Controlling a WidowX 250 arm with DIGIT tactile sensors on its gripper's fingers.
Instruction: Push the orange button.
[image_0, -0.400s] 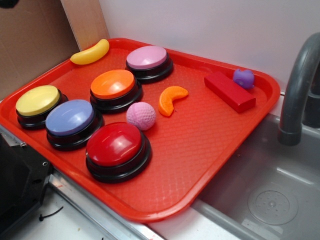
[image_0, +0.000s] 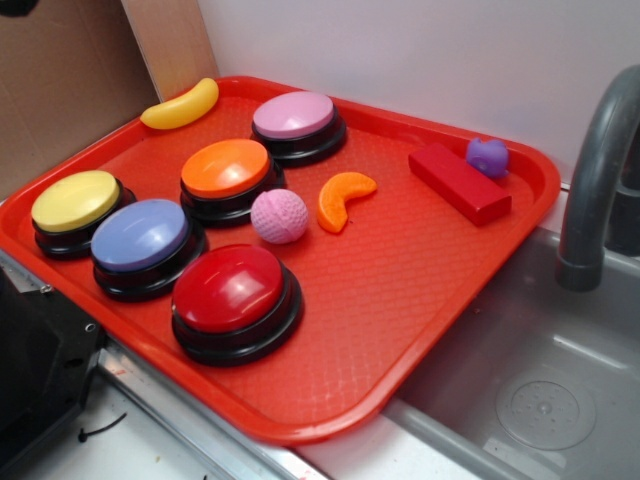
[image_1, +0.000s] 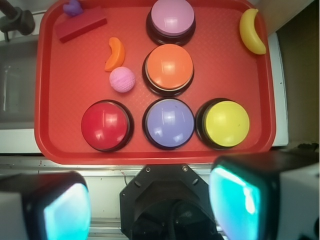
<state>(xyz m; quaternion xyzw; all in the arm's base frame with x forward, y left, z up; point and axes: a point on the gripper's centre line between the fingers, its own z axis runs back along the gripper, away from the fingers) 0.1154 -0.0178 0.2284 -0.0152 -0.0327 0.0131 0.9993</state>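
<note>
Claw (image_1: 150, 205) hangs wide open, empty, high above the near edge of the red tray (image_1: 60, 145).

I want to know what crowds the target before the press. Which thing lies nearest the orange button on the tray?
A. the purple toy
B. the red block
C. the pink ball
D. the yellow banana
C: in the exterior view the pink ball sits right against the orange button's base, while the banana, the red block and the purple toy lie farther off on the red tray.
</note>
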